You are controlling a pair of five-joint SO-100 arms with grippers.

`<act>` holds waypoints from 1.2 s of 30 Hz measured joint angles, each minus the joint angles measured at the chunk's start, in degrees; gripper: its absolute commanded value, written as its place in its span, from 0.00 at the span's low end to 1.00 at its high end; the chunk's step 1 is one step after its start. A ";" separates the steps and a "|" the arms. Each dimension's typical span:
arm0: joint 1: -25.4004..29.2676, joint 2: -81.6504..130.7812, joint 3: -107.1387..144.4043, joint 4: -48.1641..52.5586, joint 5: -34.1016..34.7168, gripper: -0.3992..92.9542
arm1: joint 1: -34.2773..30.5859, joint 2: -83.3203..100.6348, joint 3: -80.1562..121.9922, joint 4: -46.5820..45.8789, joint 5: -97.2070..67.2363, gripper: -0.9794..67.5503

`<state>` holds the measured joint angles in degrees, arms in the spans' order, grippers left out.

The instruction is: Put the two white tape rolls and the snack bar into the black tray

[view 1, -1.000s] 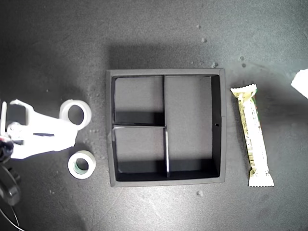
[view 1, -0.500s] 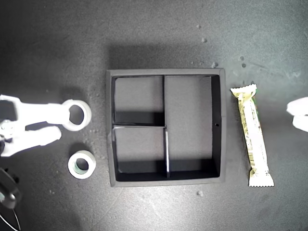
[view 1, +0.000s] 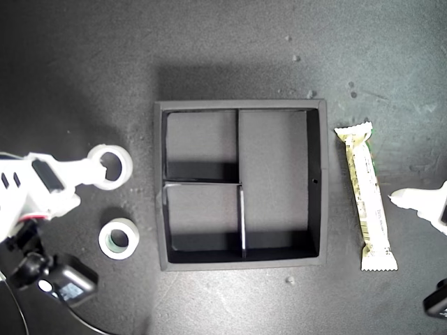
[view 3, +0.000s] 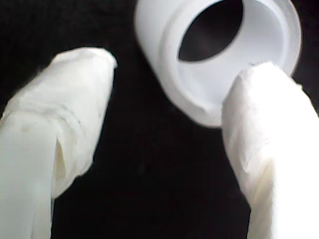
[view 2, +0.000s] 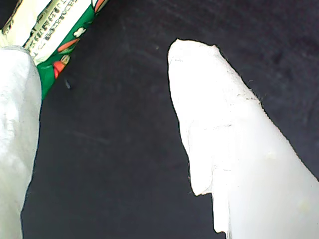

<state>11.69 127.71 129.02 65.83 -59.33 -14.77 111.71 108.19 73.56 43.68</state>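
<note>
The black tray point(view 1: 159, 183) sits mid-table with its compartments bare. At the exterior view's left lies the larger white tape roll point(view 1: 110, 166) point(view 3: 219, 55), with the smaller one point(view 1: 119, 238), greenish inside, below it. My second gripper point(view 1: 85, 185) point(view 3: 172, 74) is open at the larger roll: one finger point(view 3: 264, 124) touches its rim and the other point(view 3: 75, 109) stands apart on the dark table. The snack bar point(view 1: 366, 195) point(view 2: 55, 25) lies to the tray's right in the exterior view. My first gripper point(view 2: 104, 50) is open beside the bar, one finger point(view 1: 419, 201) pointing at it.
White specks point(view 1: 289, 280) dot the dark tabletop around the tray. Black camera housings hang under the arms at the exterior view's lower left point(view 1: 66, 283) and lower right point(view 1: 436, 303).
My second gripper shifted so one finger now reaches the larger roll's rim. My first gripper came further in from the exterior view's right edge and moved lower, nearer the snack bar.
</note>
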 measured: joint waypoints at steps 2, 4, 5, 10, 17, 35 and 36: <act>0.00 -1.85 0.00 -1.41 -0.26 0.19 | -0.70 -1.76 0.00 0.00 0.18 0.26; 0.00 -3.78 0.00 -2.90 -0.26 0.19 | -1.93 -3.96 0.00 0.00 0.35 0.26; -0.18 -4.92 0.00 -3.78 -0.26 0.19 | -2.20 -5.19 0.00 0.00 0.35 0.26; -0.70 -9.93 0.00 -5.45 -0.26 0.18 | -2.55 -6.86 -0.88 0.00 0.88 0.26; -1.41 -12.57 2.46 -9.49 -0.44 0.18 | -3.34 -7.29 -1.05 -0.79 0.79 0.28; -10.63 -26.10 2.46 -15.21 -0.44 0.01 | 0.70 -29.44 -10.90 -2.20 -17.58 0.34; -10.63 -26.46 2.20 -15.12 -0.44 0.00 | 1.14 -30.59 -10.90 -2.81 -18.11 0.33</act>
<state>1.05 101.25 131.22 50.71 -59.77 -13.62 81.12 97.29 70.75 25.58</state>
